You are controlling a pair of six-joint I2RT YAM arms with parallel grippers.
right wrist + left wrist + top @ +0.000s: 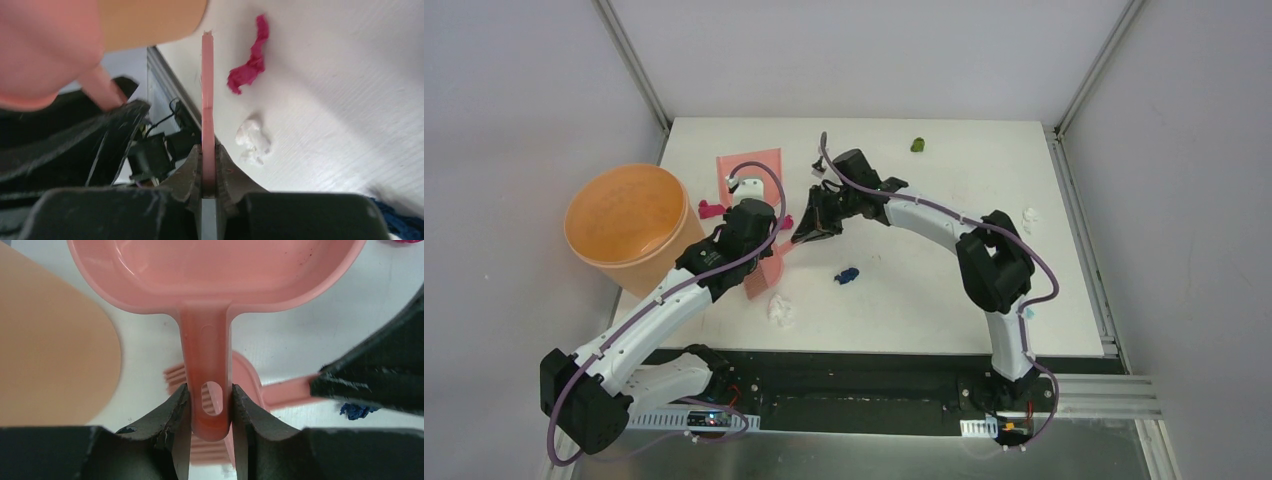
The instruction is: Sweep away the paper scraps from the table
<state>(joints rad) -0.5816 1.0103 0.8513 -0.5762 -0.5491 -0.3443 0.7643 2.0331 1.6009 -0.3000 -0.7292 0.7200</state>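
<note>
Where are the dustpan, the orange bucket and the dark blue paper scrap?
dustpan [206, 350]: left wrist view, middle of its handle.
orange bucket [619, 210]: top external view, its inside surface.
dark blue paper scrap [847, 275]: top external view, centre of the wad.

My right gripper [208, 162] is clamped tight on a thin pink handle [207, 90], seen edge-on and running straight up from my fingers. Right of it on the white table [340, 100] lie a magenta scrap [249, 60] and, nearer me, a white scrap [254, 141]. A dark blue scrap [397, 222] peeks in at the bottom right corner.
</note>
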